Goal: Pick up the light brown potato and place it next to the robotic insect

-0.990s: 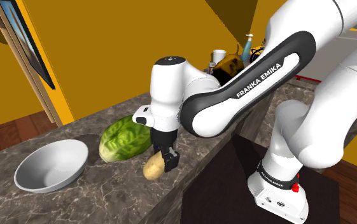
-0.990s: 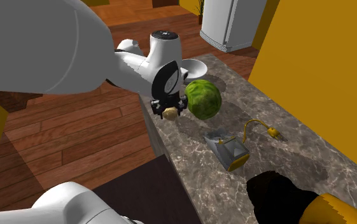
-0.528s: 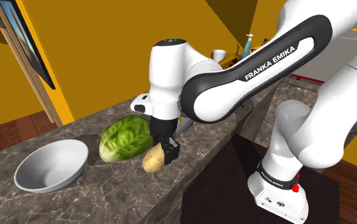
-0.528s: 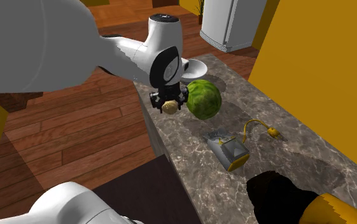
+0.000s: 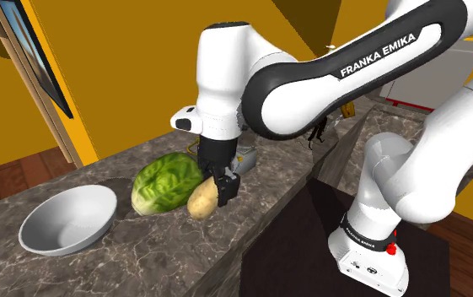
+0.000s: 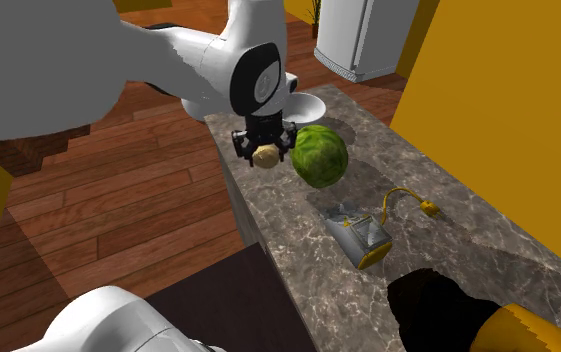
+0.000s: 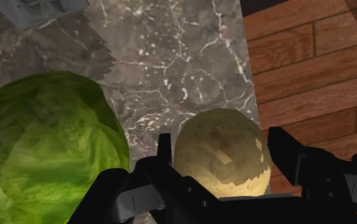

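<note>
Marble-patterned counter (image 5: pixel 142 253) runs long across the shot, and the white arm (image 5: pixel 310 84) arches over it from the stand at the shoulder view's lower right. Next in size comes the green cabbage (image 5: pixel 165 184), sitting mid-counter, with a pale empty bowl (image 5: pixel 67 219) further along to the shoulder view's left. Now the one to watch: the light brown potato (image 5: pixel 200 200) is clamped in the black gripper (image 7: pixel 223 149), a finger (image 7: pixel 165 153) pressed on each flank, and it hangs clear of the stone, just beside the cabbage and right over the counter's front edge, wooden floor showing past it in the wrist view. Its long axis runs roughly in line with the fingers, narrower end pointing away from the hand and down at the counter, slanted a touch toward the shoulder view's left. So the grip is across the short width, which looks a secure hold. Where to? A black and yellow bulk (image 6: pixel 468 315) at the second exterior view's lower right is, I judge, the robotic insect, well apart from the potato. The carry runs down and right in that view, along the counter, past the cabbage, a grey and yellow gadget (image 6: pixel 358 235) and a small yellow plug on a cord (image 6: pixel 426 208). Height over that gadget is what the move calls for.
</note>
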